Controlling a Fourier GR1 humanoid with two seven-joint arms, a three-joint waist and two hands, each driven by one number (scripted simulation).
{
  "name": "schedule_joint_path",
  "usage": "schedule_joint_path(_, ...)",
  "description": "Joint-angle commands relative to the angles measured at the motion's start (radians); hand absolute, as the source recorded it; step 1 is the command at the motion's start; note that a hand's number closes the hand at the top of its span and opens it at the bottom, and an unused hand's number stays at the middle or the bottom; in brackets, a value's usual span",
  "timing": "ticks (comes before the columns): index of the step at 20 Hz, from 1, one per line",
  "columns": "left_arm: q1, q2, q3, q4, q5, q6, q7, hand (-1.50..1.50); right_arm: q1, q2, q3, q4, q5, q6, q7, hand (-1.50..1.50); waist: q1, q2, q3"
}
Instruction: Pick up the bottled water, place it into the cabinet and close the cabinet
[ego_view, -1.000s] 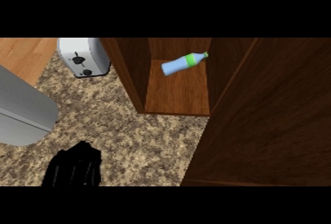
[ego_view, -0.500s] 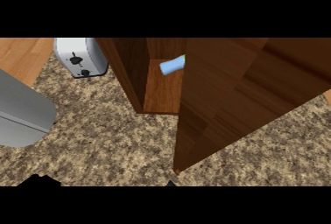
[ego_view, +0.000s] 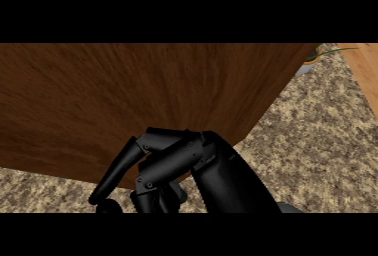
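Cabinet door (ego_view: 148, 90) swung across view since prev. frame, bottle now hidden; right hand (ego_view: 188, 167) clenched, empty, at door's lower edge, prob. pushing it shut.

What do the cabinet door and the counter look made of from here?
Cabinet door: looks like wood or veneer, dark brown, smooth, judging by long grain streaks across it. Counter: looks like granite-type stone, from its tan and brown speckles; polish hard to tell.
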Motion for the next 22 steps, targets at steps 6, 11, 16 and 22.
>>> schedule_joint_path(6, -0.002, 0.015, 0.099, 0.019, 0.073, -0.059, 0.048, 1.5, -0.19, 0.019, -0.194, 0.418, -0.147, 0.108, -0.221, 1.5, -0.006, 0.006, 0.001)
schedule_joint_path(11, 0.03, -0.029, 0.105, 0.085, 0.006, -0.159, -0.019, 1.5, -0.237, 0.014, -0.318, 0.58, -0.181, 0.217, -0.275, 1.5, -0.006, 0.005, 0.0)
schedule_joint_path(16, 0.039, -0.01, 0.168, 0.058, 0.068, -0.165, 0.036, 1.5, -0.266, 0.019, -0.336, 0.754, -0.179, 0.245, -0.35, 1.5, -0.005, 0.005, 0.001)
schedule_joint_path(22, -0.016, 0.004, 0.176, 0.054, 0.096, -0.144, 0.072, 1.5, -0.251, 0.005, -0.365, 0.881, -0.175, 0.268, -0.46, 1.5, 0.008, 0.017, 0.001)
